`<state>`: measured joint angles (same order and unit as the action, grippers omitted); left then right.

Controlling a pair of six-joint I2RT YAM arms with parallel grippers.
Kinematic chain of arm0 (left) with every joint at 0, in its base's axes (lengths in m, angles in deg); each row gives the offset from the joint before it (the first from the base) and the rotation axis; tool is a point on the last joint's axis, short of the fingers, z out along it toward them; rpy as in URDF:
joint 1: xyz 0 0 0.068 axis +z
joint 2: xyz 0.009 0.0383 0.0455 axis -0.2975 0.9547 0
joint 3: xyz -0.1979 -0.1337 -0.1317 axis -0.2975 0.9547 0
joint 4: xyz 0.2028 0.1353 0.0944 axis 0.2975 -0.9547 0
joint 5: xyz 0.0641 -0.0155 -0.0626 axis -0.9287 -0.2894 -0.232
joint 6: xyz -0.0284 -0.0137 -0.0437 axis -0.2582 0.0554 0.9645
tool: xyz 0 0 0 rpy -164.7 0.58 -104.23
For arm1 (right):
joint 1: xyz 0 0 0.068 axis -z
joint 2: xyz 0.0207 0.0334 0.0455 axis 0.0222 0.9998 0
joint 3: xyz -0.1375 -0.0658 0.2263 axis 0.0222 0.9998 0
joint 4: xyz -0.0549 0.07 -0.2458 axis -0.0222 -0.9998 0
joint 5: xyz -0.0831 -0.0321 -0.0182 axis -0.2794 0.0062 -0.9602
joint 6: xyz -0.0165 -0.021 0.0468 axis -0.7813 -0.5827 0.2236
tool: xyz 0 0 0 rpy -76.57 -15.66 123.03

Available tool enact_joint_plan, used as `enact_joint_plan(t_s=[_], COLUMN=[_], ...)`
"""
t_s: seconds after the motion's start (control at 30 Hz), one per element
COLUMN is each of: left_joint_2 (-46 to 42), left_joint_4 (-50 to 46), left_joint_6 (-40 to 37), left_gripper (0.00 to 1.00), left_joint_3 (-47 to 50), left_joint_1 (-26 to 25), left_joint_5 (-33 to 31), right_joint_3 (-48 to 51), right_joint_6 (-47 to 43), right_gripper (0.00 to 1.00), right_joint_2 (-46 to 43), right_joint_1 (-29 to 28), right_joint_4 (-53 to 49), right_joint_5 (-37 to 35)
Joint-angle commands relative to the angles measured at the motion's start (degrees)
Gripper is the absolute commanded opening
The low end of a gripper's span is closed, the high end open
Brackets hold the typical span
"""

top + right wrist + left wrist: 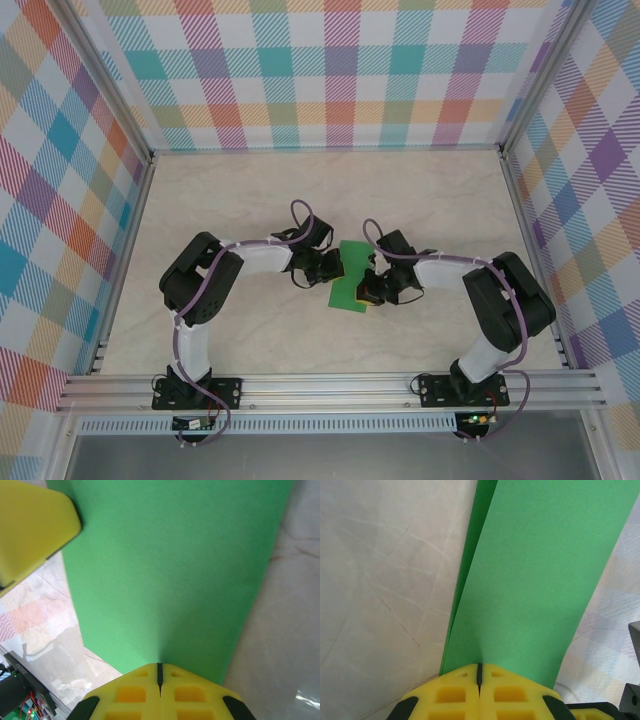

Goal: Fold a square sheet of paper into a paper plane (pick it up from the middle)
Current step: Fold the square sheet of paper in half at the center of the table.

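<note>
Pinching the square sheet of paper point(530, 580) from opposite edges, the left gripper point(479, 667) and right gripper point(159, 666) are clamped closed on it, seemingly holding its fold together

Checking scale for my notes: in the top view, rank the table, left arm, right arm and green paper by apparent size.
1. table
2. left arm and right arm, about alike
3. green paper
</note>
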<state>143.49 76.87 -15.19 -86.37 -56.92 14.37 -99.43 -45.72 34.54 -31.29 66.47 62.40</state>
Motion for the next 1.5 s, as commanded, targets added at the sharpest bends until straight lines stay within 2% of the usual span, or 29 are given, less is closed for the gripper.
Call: enact_joint_plan(t_s=[0.0,0.27,0.5,0.67,0.87,1.1,1.47], left_joint_2=[9.4,9.7,9.6,9.6,9.3,9.6,9.9], left_joint_4=[-17.6,-17.4,-17.4,-17.4,-17.6,-17.7,-17.8], left_joint_6=[-0.5,-0.5,-0.7,-0.8,-0.6,-0.6,-0.5], left_gripper=[0.00,0.00,0.00,0.00,0.00,0.00,0.00], left_joint_3=[5.9,6.1,6.0,6.0,5.7,5.7,6.0], left_joint_1=[-0.6,-0.5,-0.6,-0.5,-0.6,-0.6,-0.5], left_joint_5=[-8.7,-8.9,-8.9,-8.9,-8.9,-9.3,-9.9], right_joint_3=[2.2,8.0,1.7,-5.4,-8.5,-2.3,10.8], right_joint_6=[-1.8,-2.4,-3.2,-3.8,-3.0,-5.1,-6.5], right_gripper=[0.00,0.00,0.00,0.00,0.00,0.00,0.00], right_joint_2=[-1.1,-5.9,-11.7,-5.6,4.1,3.6,-5.4], right_joint_1=[-0.1,-0.1,-0.1,-0.1,-0.1,-0.1,-0.1], right_joint_4=[-3.1,-5.9,-7.9,-5.4,-1.0,0.1,-3.0], right_joint_5=[-1.1,-2.8,-2.4,-1.2,1.7,1.7,0.5])
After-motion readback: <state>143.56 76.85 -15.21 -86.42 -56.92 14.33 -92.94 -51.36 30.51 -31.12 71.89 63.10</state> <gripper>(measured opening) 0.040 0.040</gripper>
